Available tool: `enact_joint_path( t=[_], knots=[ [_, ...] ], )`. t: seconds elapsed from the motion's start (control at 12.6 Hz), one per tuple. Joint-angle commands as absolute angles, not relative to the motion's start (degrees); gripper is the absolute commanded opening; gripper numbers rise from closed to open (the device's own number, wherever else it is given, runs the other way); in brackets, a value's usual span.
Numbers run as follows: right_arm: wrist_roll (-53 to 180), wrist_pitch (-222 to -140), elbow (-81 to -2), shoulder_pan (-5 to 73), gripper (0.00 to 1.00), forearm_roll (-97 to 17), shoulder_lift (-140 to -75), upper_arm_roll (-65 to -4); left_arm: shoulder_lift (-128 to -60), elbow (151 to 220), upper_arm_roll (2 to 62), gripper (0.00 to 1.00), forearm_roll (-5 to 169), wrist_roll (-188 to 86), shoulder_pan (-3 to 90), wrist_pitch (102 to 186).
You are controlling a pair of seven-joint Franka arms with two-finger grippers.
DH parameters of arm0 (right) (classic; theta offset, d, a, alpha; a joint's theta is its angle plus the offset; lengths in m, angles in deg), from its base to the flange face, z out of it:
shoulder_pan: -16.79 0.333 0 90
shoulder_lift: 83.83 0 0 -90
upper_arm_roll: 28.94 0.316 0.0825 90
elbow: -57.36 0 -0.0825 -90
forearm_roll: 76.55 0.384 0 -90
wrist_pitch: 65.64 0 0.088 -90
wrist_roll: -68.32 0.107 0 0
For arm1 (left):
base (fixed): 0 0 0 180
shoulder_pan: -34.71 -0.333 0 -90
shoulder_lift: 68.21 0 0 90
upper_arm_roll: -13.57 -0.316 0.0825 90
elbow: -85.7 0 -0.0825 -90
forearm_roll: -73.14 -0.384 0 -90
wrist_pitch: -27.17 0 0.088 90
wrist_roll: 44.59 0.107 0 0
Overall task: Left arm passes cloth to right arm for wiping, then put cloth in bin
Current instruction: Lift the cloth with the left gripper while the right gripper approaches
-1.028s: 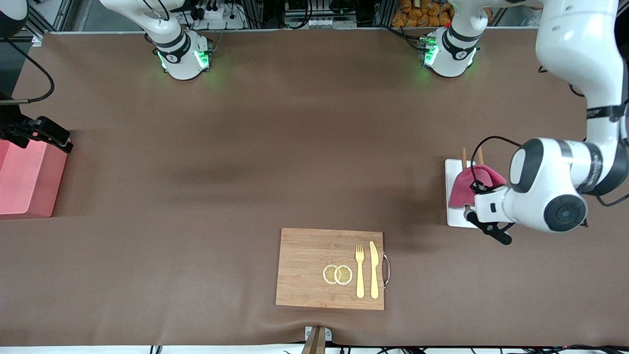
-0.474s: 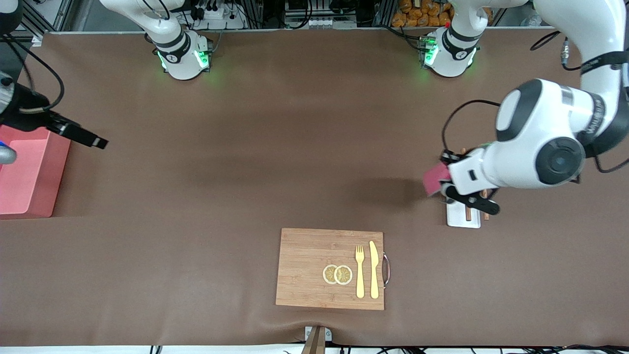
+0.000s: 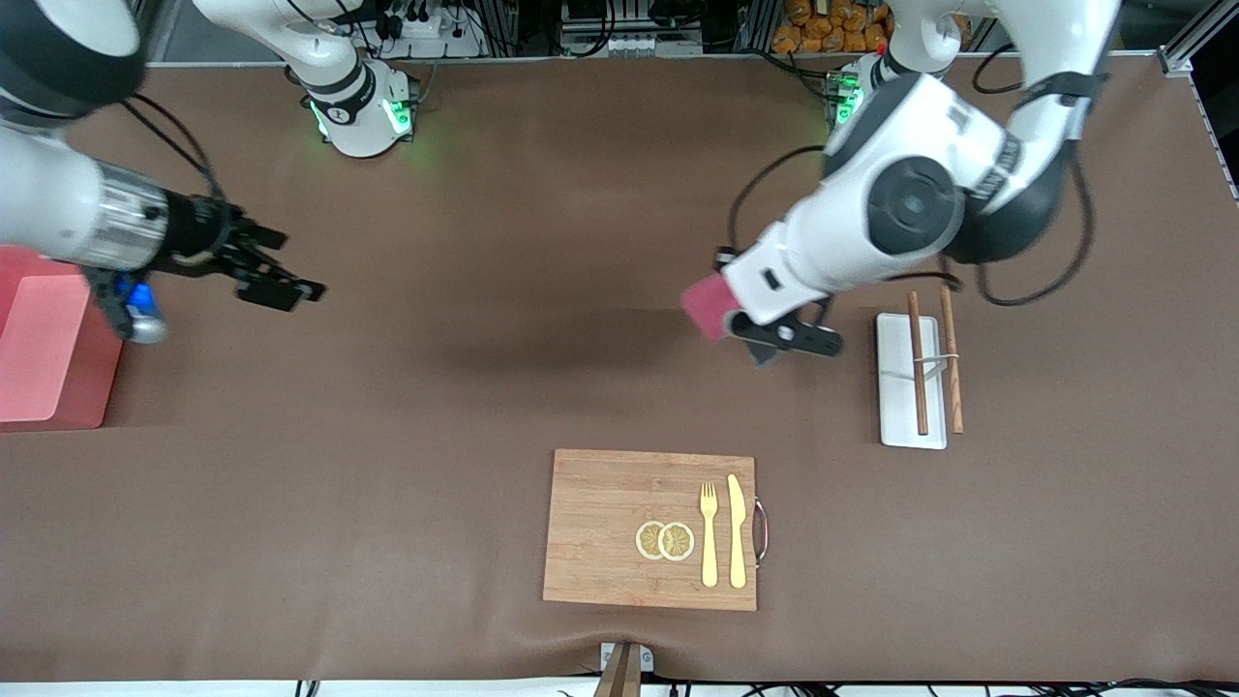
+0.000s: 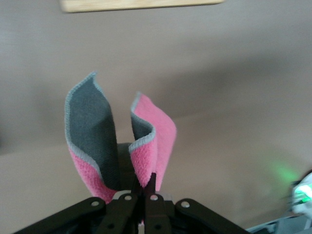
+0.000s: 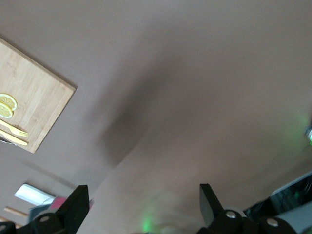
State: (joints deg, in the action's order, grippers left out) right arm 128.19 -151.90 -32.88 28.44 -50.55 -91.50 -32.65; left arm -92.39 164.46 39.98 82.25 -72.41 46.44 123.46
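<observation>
Dangling folded from the clenched left tool [image 4: 141,202]: pink, grey-backed cloth [image 4: 146,146]; right tool [image 3: 281,287] spread empty.

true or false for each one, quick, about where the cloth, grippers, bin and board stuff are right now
1. The left gripper is shut on the cloth. True.
2. The cloth lies in the bin. False: it hangs in the air over bare table.
3. The right gripper is open and holds nothing. True.
4. The fork and knife lie on the white tray. False: they lie on the cutting board; the tray carries two brown sticks.
</observation>
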Motion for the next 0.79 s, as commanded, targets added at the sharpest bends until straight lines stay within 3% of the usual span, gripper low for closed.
enact_joint_path(
  t=[0.0, 0.47, 0.71],
  knots=[
    [132.04, -150.99, -30.27, 28.66, 1.00, -45.97, -94.81, -33.16, -96.32, 162.51, 40.12, 0.00, 90.23, -80.07, 49.20, 132.16],
    [145.82, -152.65, -30.62, 31.38, 1.00, -32.01, -101.92, -33.16, -95.98, 162.60, 39.94, 0.00, 96.87, -93.36, 58.95, 150.52],
    [147.24, -153.53, -30.71, 33.92, 1.00, -30.93, -103.86, -33.25, -96.07, 162.69, 39.68, 0.00, 96.70, -97.49, 62.65, 161.70]
  ],
)
